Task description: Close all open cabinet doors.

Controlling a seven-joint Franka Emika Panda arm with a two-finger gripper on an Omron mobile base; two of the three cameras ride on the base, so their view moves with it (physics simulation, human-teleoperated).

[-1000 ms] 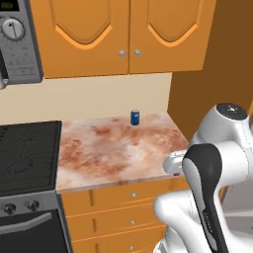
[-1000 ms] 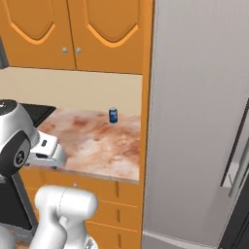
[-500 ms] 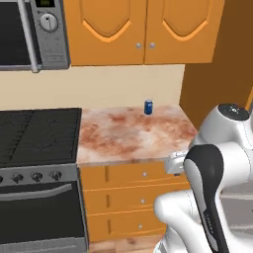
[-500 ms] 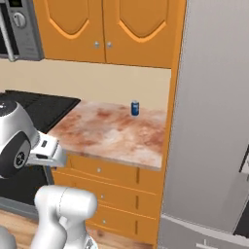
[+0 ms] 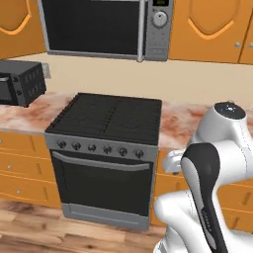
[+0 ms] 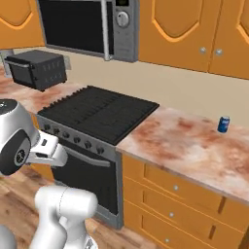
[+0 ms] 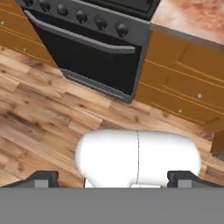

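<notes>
Looking across the left base view, we see cabinet doors (image 5: 211,28) shut above the counter's back edge; the right base view shows them near a can (image 6: 223,124); the hand view shows our gripper (image 7: 112,178) spread open, risking missing open doors elsewhere.

Cabinet doors (image 6: 177,29): orange-brown wood, smooth satin finish, lighter orange arched trim; small round silver metal knobs.
Drawer fronts (image 6: 187,194): matching orange wood, smooth.
Counter (image 6: 194,146): mottled pink-brown stone look, polished.
Stove (image 5: 106,148): grey metal body, matt black grate top, dark glossy oven glass, metal bar handle.
Microwave (image 5: 106,27): brushed silver metal frame, black glass door.
Toaster oven (image 6: 36,68): matt black casing.
Can (image 6: 223,124): blue, glossy.
Floor (image 7: 39,127): brown wood planks, visible grain, low sheen.
</notes>
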